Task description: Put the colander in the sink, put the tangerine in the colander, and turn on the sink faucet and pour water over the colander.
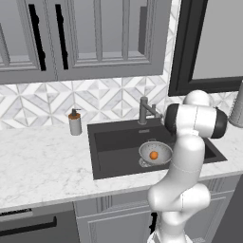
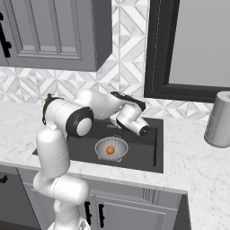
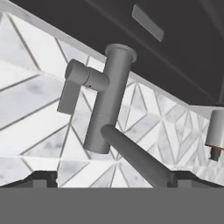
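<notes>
The colander point(image 1: 156, 152) point(image 2: 111, 148) sits upright in the dark sink point(image 1: 114, 147) point(image 2: 139, 152), over the drain. The orange tangerine point(image 1: 154, 155) point(image 2: 110, 151) lies inside it. The sink faucet point(image 1: 144, 110) point(image 3: 108, 100) stands at the sink's back edge. In the hand view it is close and tilted, with its lever point(image 3: 75, 85) off to the left and its spout point(image 3: 135, 155) running down toward the right fingertip. My gripper point(image 3: 116, 179) is open right in front of the faucet, its fingertips point(image 3: 43, 178) far apart, holding nothing. No water is visible.
A grey soap dispenser point(image 1: 75, 122) point(image 3: 215, 131) stands on the marble counter point(image 1: 42, 161) left of the sink. A tall ribbed grey object point(image 2: 218, 119) stands on the counter at the right. Cabinets hang above, and a dark window frame point(image 2: 155, 54) rises behind the sink.
</notes>
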You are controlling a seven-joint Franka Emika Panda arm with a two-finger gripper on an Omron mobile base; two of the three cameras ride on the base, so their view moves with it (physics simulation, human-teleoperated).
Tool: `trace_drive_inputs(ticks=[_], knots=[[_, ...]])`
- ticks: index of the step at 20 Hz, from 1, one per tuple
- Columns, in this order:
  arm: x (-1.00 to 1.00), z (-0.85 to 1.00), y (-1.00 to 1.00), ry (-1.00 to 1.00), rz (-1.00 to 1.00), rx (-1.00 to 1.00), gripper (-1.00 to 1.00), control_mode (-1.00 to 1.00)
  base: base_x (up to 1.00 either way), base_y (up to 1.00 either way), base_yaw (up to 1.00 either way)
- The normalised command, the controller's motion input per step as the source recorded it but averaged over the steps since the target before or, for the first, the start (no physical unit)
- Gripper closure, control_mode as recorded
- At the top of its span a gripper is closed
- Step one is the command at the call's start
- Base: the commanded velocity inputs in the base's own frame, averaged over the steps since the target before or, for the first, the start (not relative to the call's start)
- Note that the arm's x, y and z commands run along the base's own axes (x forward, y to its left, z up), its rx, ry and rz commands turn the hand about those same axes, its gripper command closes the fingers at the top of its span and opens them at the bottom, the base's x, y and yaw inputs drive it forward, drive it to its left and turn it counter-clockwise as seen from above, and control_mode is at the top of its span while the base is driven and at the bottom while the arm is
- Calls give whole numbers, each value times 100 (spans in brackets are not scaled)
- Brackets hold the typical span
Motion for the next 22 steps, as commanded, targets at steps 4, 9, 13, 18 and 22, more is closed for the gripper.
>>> trace_drive_inputs(ticks=[4, 9, 13, 18, 22], knots=[[23, 0, 1, 2, -8, 0, -100, -100, 0, 0, 0], [21, 0, 0, 0, -6, 1, -100, -100, 0, 0, 0], [26, 0, 0, 0, -4, 1, -100, -100, 0, 0, 0], [31, 0, 0, 1, -3, 2, -100, -100, 0, 0, 0], [36, -6, 0, 4, -2, 3, -100, -100, 0, 0, 0]])
